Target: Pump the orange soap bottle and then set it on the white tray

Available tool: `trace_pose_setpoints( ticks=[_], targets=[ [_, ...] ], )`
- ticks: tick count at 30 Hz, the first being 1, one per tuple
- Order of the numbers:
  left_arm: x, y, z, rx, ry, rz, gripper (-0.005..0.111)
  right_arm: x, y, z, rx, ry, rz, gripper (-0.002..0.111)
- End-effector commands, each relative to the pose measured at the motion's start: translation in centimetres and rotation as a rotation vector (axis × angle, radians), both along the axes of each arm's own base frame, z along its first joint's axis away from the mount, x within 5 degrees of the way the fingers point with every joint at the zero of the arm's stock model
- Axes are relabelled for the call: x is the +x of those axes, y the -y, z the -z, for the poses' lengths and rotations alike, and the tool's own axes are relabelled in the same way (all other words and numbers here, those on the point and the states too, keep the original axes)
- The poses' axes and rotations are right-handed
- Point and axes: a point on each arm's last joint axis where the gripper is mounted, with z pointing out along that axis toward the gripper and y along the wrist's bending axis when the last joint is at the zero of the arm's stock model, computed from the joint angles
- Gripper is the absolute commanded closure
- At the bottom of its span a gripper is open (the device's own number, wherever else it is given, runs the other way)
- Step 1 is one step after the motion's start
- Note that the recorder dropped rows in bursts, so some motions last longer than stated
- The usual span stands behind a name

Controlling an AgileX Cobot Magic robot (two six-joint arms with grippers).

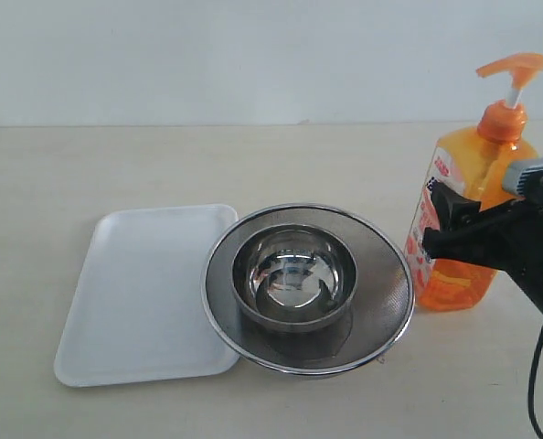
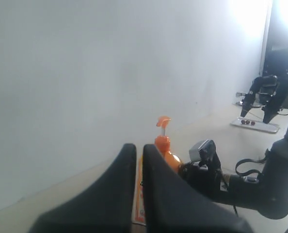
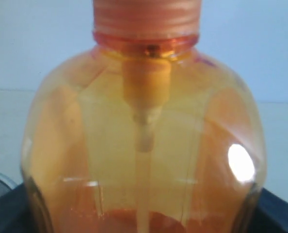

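Observation:
The orange soap bottle (image 1: 463, 155) stands upright on the table at the right, its pump head (image 1: 512, 66) raised on the white stem. My right gripper (image 1: 438, 221) reaches in from the right with a black finger on each side of the bottle's body. The right wrist view is filled by the bottle (image 3: 144, 126), with the fingers (image 3: 8, 206) at its flanks. The white tray (image 1: 143, 293) lies flat at the left with nothing on it. My left gripper (image 2: 139, 150) is shut, held off the table and pointing toward the bottle (image 2: 163, 143); the exterior view does not show it.
A round steel mesh strainer (image 1: 381, 274) with a steel bowl (image 1: 294, 274) in it sits between tray and bottle, its rim overlapping the tray's right edge. The right arm (image 2: 260, 189) shows in the left wrist view. A white wall runs behind the table.

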Motion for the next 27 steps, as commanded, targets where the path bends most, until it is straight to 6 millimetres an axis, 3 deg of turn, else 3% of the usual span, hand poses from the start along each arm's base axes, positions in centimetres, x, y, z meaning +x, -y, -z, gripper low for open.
trace_pose_setpoints(
  ticks=[1, 10, 19, 27],
  targets=[
    [-1.8, -1.5, 2.2, -0.078, -0.001, -0.035, 0.102, 0.0, 0.0, 0.0, 0.059, -0.016, 0.014, 0.108],
    [-2.6, -3.0, 7.1, -0.080, -0.027, -0.129, 0.102, 0.0, 0.0, 0.0, 0.060, -0.016, 0.017, 0.108],
    [-1.7, -3.2, 11.8, 0.004, -0.132, -0.211, 0.102, 0.0, 0.0, 0.0, 0.060, -0.016, 0.017, 0.108],
    [-1.7, -3.2, 12.1, 0.015, -0.133, -0.210, 0.102, -0.1, -0.4, -0.1, -0.012, 0.000, -0.043, 0.108]
  ],
)
